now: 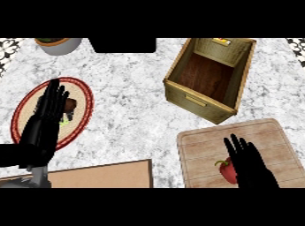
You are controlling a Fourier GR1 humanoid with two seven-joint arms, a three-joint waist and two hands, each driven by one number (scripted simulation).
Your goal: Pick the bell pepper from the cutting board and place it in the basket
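A red bell pepper (226,171) lies on the pale wooden cutting board (200,145) at the lower right. My right hand (249,161) hovers over the board with straight fingers, just right of the pepper and covering part of it. The wooden basket (210,75) stands beyond the board, at the upper right, open and with nothing seen inside. At the left, my left hand (43,123) rests open with fingers pointing up, over a round plate.
A red-rimmed round plate (79,110) holds some small food items under my left hand. A grey plant pot sits at the top left. A brown board (102,176) lies at the bottom edge. A dark object (122,45) is at the top centre.
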